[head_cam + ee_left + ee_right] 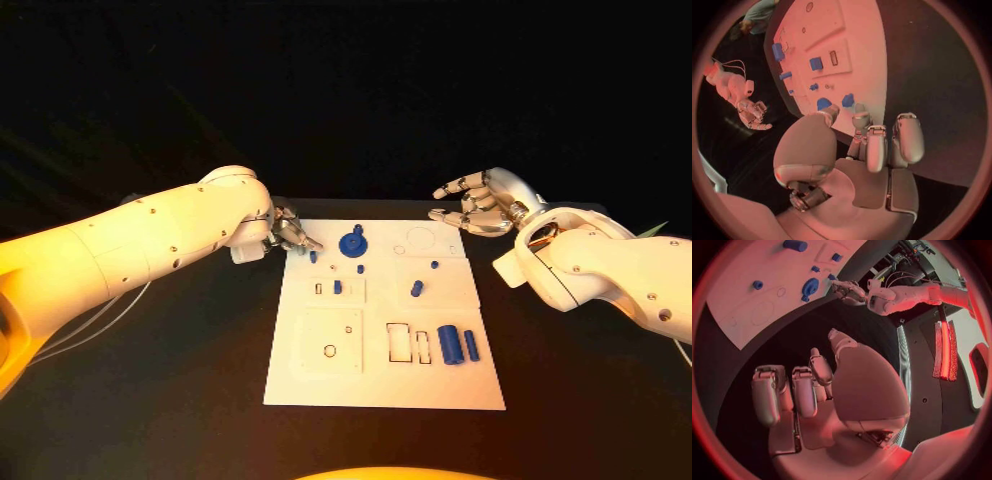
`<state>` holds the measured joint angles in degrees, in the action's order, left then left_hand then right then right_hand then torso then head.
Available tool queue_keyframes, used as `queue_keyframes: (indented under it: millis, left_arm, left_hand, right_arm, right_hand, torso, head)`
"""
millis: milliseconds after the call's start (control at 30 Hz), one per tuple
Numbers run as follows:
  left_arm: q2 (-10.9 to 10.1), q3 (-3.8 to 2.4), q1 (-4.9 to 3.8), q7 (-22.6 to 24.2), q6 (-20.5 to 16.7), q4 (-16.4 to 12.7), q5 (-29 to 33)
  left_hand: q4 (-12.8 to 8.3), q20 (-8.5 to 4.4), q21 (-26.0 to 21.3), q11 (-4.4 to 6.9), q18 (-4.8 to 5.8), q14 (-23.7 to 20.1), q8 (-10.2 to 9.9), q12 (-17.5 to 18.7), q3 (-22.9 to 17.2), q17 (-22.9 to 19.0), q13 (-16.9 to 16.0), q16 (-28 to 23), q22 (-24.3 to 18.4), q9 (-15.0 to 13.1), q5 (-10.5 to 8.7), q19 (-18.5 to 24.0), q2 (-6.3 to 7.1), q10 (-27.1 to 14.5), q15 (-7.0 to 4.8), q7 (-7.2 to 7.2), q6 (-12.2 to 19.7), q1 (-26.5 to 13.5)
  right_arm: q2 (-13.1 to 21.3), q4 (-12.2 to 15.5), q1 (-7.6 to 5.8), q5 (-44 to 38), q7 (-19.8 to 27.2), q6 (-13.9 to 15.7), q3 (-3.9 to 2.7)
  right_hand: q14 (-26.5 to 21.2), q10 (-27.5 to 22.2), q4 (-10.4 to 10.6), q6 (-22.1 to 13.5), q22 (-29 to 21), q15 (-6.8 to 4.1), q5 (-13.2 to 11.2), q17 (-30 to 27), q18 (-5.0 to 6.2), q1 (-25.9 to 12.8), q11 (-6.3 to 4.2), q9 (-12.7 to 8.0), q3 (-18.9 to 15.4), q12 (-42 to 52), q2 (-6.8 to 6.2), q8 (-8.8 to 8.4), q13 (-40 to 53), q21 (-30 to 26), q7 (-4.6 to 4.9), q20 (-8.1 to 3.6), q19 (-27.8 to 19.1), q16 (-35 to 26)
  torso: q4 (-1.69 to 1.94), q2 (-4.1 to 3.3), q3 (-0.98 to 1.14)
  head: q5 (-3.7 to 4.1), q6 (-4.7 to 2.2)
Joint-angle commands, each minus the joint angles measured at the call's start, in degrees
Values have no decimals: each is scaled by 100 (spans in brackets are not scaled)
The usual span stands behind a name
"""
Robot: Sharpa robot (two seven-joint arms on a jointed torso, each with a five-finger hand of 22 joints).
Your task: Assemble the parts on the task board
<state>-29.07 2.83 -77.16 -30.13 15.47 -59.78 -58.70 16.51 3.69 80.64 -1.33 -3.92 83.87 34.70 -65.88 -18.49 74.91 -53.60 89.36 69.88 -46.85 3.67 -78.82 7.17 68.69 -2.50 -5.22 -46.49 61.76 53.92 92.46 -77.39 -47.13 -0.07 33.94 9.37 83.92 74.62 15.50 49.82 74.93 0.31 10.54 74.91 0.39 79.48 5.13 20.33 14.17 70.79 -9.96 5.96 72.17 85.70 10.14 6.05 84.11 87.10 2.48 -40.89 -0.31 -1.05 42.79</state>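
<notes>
The white task board (382,375) lies in the middle of the black table. My left hand (296,237) hovers at its far left corner, fingers apart and holding nothing, their tips close to a small blue peg (313,256) (848,100). A blue round part (353,241) (809,287) stands just beyond that hand. My right hand (480,205) (811,390) hangs above the far right corner, fingers loosely spread and bare. Two blue cylinders (459,344) lie on the board's near right. Small blue pieces (417,288) dot the middle.
Board recesses: a square plate with two round holes and narrow rectangular pockets (401,343). Black table (173,400) lies on both sides of the board. A thin cable (101,315) runs under my left arm.
</notes>
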Motion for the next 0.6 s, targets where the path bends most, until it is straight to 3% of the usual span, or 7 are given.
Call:
queue_keyframes:
  millis: [33,433,600]
  left_arm:
    - [34,2,13,53,121,23,112]
    - [55,10,35,59,108,47,194]
    - [55,10,36,61,97,36,229]
  left_hand:
    - [11,33,-26,-4,-35,561,-42,12,32,1395,2,-28,-3,14,25,18,-43,-28,40,-33,-9,48]
    - [9,41,-23,-7,-34,562,-70,-1,35,1398,-5,-25,4,42,35,17,-106,-28,45,-35,-38,116]
    - [4,45,-24,-4,-35,564,-82,-14,27,1402,-12,-22,4,63,42,20,-177,-24,44,-30,-84,203]
  right_arm:
    - [-9,13,3,-19,75,-69,-2]
    - [-27,11,3,-19,77,-70,-2]
    - [-35,5,3,-19,76,-71,-2]
  right_hand:
    - [458,-11,27,-44,1160,17,1,927,87,-64,-18,-10,14,-16,6,33,-4,-27,-16,26,366,-26]
    - [458,-11,27,-44,1160,17,1,927,87,-64,-18,-10,14,-16,6,33,-4,-27,-16,26,366,-26]
    - [458,-11,27,-44,1160,17,1,927,87,-64,-18,-10,14,-16,6,33,-4,-27,-16,26,366,-26]
  torso:
    - [-5,-4,-3]
    - [3,6,6]
    - [0,9,1]
  head:
    - [8,4]
    - [18,35]
    - [15,36]
